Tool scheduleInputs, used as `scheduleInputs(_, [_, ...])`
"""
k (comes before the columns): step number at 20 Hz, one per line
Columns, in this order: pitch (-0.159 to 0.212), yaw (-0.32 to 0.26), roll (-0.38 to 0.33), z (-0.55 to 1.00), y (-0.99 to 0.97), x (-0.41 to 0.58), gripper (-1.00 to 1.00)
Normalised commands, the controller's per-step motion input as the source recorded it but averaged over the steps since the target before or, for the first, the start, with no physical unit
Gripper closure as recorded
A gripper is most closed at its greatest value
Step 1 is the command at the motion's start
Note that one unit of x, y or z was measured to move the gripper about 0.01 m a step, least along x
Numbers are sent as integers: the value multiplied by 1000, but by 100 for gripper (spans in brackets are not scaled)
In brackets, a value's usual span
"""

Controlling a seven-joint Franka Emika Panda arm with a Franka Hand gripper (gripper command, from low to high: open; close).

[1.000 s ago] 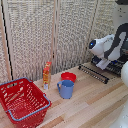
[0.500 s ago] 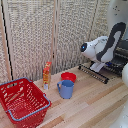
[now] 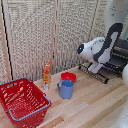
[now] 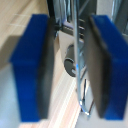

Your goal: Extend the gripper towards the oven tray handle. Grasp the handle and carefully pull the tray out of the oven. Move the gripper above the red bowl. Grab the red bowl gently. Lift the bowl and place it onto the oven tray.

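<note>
Tool (image 3: pixel 93 66): 2 blue fingers (image 4: pixel 31 70) apart, straddling the bar of tray (image 3: pixel 96 73), which projects from oven (image 3: pixel 117 56); red bowl (image 3: pixel 68 77) on table (image 3: pixel 95 102), just behind blue mug (image 3: pixel 66 89).

arm (image 3: pixel 102 47): bulky white rounded links, black joint bands | gripper (image 4: pixel 70 70): white boxy hand | fingers (image 4: pixel 32 67): bright blue blocks with grey inner pads (wrist view blurred)

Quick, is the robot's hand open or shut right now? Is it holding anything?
Gripper: open. Its blue fingers stand apart on either side of a thin bar of the tray, no longer closed on it. Holding nothing.
</note>
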Motion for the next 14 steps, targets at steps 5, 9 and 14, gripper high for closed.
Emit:
scheduleInputs(5, [-16,-12,0,214,55,117,-100])
scheduleInputs(9, [-51,-72,0,397,171,206,-100])
scheduleInputs(14, [-101,-112,26,485,231,244,-100])
